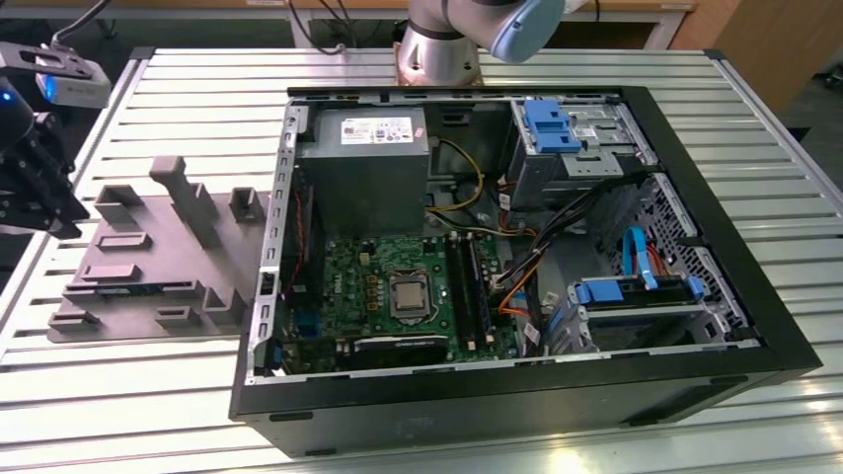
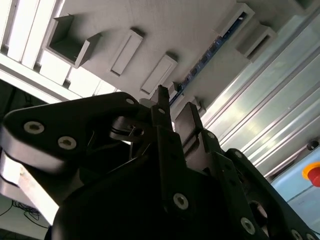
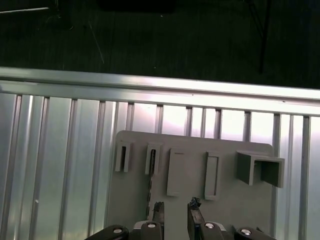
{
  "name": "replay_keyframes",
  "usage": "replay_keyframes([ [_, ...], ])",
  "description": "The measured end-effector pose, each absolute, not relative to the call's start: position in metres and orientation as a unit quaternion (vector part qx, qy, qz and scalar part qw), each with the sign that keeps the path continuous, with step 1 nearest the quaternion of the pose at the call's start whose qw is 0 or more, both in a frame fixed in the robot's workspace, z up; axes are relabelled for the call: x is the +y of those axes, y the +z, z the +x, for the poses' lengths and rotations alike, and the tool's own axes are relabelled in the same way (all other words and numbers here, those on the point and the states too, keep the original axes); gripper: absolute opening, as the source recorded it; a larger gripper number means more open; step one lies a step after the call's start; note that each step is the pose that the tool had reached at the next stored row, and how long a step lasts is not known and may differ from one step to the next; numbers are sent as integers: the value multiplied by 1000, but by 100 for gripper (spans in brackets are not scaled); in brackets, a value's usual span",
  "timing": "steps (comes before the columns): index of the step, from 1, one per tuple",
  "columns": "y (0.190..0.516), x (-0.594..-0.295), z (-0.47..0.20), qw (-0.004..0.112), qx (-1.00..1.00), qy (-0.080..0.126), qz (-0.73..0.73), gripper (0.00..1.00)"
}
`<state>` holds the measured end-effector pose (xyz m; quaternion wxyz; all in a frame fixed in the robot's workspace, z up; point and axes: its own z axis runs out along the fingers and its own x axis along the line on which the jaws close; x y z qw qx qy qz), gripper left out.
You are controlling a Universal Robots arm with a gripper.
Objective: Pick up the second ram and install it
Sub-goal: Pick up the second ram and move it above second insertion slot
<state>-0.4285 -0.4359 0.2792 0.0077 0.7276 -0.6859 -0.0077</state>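
hand (image 1: 46, 202) hangs at the exterior view's left over the grey tray (image 1: 145, 232). in both wrist views its fingers are spread, with nothing between them. the tray sits on the slatted metal counter (image 1: 158, 89) and holds the second ram (image 1: 136, 289) on edge in a slot near its front side. the ram's long axis runs left to right across the exterior view, level with the counter. in the first wrist view its thin edge runs toward the hand, just beside one finger. just beside the tray, the open computer case (image 1: 527, 395) holds the green motherboard (image 1: 382, 286) and a grey power supply (image 1: 362, 163).
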Motion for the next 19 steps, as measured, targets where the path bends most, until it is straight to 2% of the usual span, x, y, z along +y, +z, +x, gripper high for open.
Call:
replay_keyframes([
  [7, 262, -450, -428, 5, -687, -4, 727, 33],
  [19, 250, -451, -427, 4, -692, -1, 722, 33],
])
